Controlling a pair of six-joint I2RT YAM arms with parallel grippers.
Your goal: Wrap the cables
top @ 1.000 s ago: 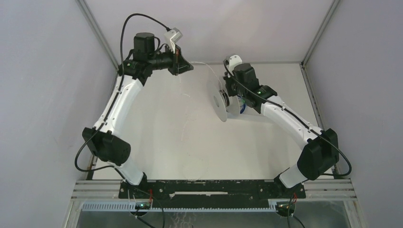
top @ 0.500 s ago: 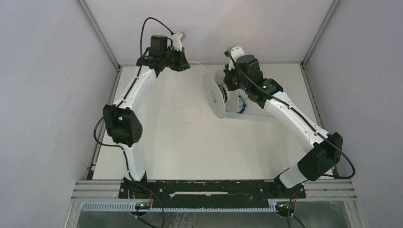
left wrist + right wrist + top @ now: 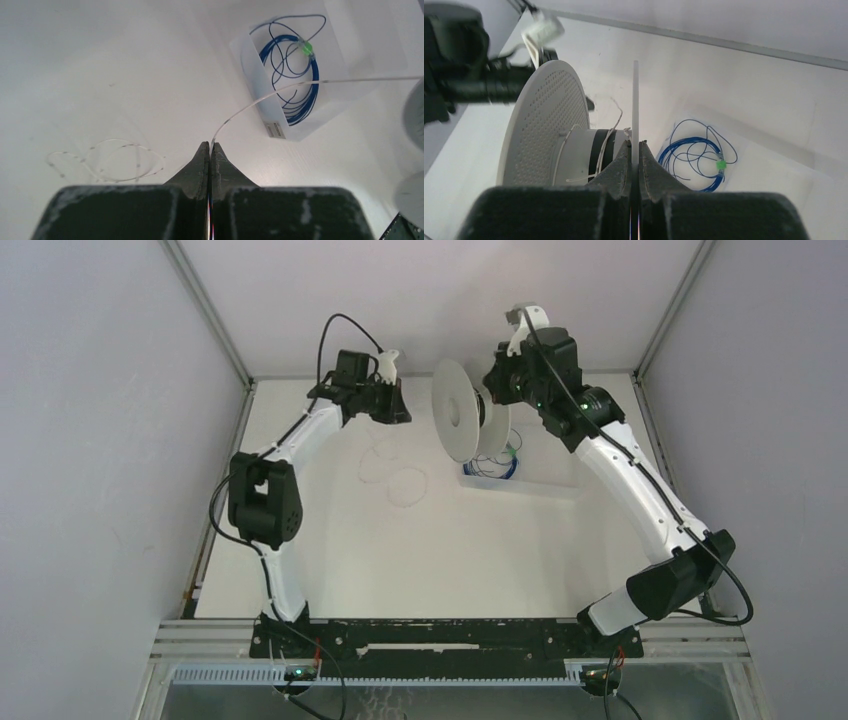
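Observation:
The cable is a hair-thin pale strand. Its loose loops lie on the table [image 3: 396, 480], and they also show in the left wrist view [image 3: 107, 161]. My left gripper [image 3: 210, 146], at the back left [image 3: 398, 412], is shut on the strand, which curves right from the fingertips [image 3: 260, 97] toward the spool. The white spool [image 3: 456, 410] has a perforated flange [image 3: 544, 130] and a hub [image 3: 579, 157] with a few turns of strand on it. My right gripper [image 3: 635, 146] is shut on the spool's thin other flange [image 3: 635, 100] and holds the spool up on edge [image 3: 492, 405].
A clear packet with a coiled blue wire and a green tag [image 3: 493, 468] lies on the table under the spool; it also shows in the left wrist view [image 3: 295, 75] and the right wrist view [image 3: 696, 155]. The back wall stands close behind both grippers.
My right gripper has carried the spool up. My left arm has lowered its gripper. The loops now lie gathered near the back.

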